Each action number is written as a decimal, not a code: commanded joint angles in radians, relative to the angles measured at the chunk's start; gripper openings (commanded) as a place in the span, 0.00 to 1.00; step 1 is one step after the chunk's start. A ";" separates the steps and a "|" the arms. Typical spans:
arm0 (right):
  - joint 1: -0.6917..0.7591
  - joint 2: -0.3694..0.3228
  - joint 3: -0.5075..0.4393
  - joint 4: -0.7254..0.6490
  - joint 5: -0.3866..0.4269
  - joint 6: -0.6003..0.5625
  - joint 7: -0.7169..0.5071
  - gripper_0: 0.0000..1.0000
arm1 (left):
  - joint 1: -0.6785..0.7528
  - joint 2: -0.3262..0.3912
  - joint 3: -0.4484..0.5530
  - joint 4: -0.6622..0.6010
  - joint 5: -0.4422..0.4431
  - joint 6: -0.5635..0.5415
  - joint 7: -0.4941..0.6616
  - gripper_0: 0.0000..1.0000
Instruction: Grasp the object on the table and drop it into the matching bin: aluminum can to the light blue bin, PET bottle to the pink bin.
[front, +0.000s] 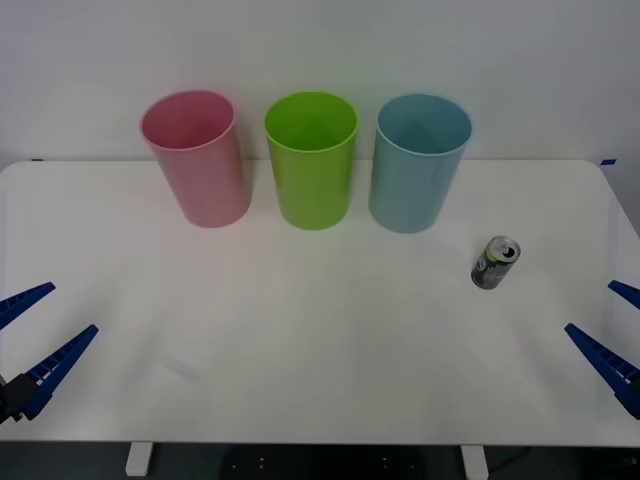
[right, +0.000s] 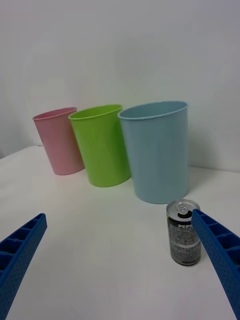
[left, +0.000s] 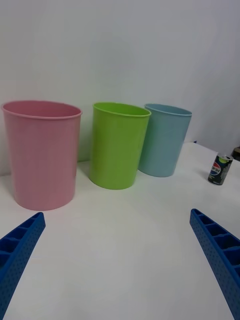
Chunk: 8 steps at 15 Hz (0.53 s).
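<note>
A small silver-grey aluminum can (front: 495, 263) with dark markings stands upright on the white table (front: 300, 350), right of centre and just in front of the light blue bin (front: 420, 165). The pink bin (front: 195, 160) stands at the left end of the back row. My right gripper (front: 612, 325) hangs open at the table's right edge, short of the can (right: 183, 240), which stands well away from the blue fingers (right: 220, 255). At the near left edge, my left gripper (front: 40, 330) is open and holds nothing. From there the can (left: 220, 170) shows far off.
A lime green bin (front: 311, 160) stands between the pink and light blue bins, all three in a row at the back of the table. A white wall rises behind them. Bare tabletop stretches between the bins and the front edge.
</note>
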 joint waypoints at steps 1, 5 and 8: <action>0.000 0.000 0.000 0.000 0.000 0.000 0.000 1.00 | 0.000 0.000 0.000 0.000 0.000 0.000 0.000 1.00; 0.010 0.026 -0.006 0.004 -0.013 -0.001 0.000 1.00 | 0.000 0.000 0.000 0.000 0.000 0.000 0.000 1.00; 0.011 0.026 0.004 0.006 -0.010 0.024 0.006 1.00 | 0.000 0.000 0.000 0.000 0.000 0.000 0.000 1.00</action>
